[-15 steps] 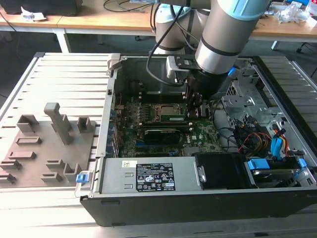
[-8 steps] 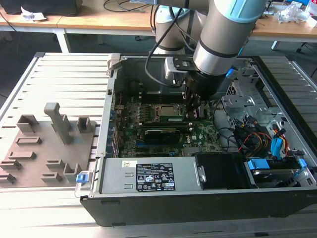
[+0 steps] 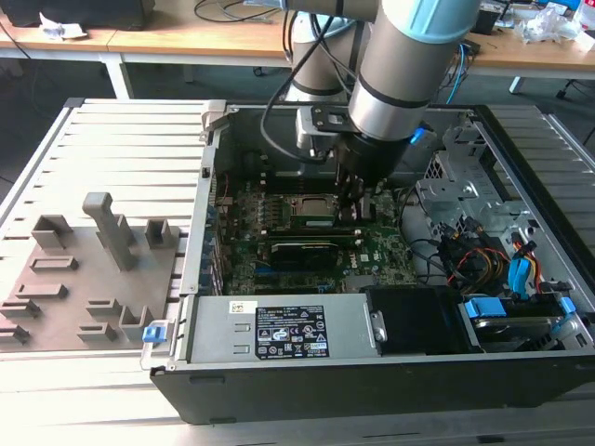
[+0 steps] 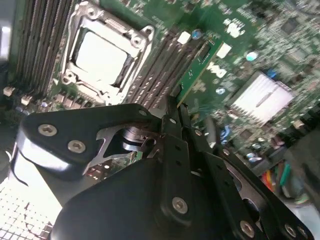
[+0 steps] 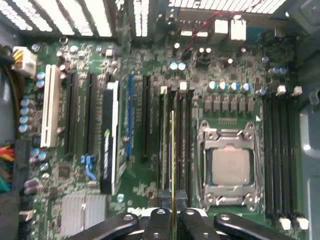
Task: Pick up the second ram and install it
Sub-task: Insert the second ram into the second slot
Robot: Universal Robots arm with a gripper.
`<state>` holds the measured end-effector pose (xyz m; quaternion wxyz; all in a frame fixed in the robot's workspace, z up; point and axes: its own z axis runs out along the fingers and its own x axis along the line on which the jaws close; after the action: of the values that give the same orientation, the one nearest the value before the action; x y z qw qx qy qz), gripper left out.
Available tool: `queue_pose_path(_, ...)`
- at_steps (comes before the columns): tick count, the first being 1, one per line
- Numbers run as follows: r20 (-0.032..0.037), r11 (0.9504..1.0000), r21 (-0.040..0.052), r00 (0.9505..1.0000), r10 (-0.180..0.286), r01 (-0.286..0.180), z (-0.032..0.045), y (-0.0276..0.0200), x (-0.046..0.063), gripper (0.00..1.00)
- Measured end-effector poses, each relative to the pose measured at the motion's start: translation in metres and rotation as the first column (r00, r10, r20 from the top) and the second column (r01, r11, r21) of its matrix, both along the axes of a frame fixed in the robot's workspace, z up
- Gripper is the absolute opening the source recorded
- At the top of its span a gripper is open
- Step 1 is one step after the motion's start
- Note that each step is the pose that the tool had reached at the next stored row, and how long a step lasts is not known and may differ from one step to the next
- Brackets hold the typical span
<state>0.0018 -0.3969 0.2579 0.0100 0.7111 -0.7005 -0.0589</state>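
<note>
Inside the open computer case (image 3: 521,158), the gripper (image 5: 172,212) pinches the second ram (image 5: 172,160) edge-on above the memory slots (image 5: 181,140) beside the CPU socket (image 5: 230,165). Installation step is in hand; the stick appears roughly parallel to the slots but offset toward their end and not seated, so seating calls for moving it over, then straight, even downward pressure.

Matt black metal gripper (image 4: 172,107) with bright screws; glossy green circuit-board ram (image 4: 192,75); brushed silver metal processor lid (image 5: 231,166); ribbed aluminium heatsink (image 5: 84,214); matt grey plastic holder blocks (image 3: 112,228).
</note>
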Motion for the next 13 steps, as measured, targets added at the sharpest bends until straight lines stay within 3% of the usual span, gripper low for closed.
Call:
queue_pose_path(1,0.0001,1.0,0.0001,1.0,0.0,0.0,-0.0008,0.0032,-0.006,0.14)
queue_pose_path(4,0.0,1.0,0.0,1.0,-0.001,0.001,-0.0081,0.0046,-0.016,0.14)
queue_pose_path(13,0.0,0.9999,-0.0001,0.9999,-0.015,0.015,-0.0204,0.0081,-0.019,0.14)
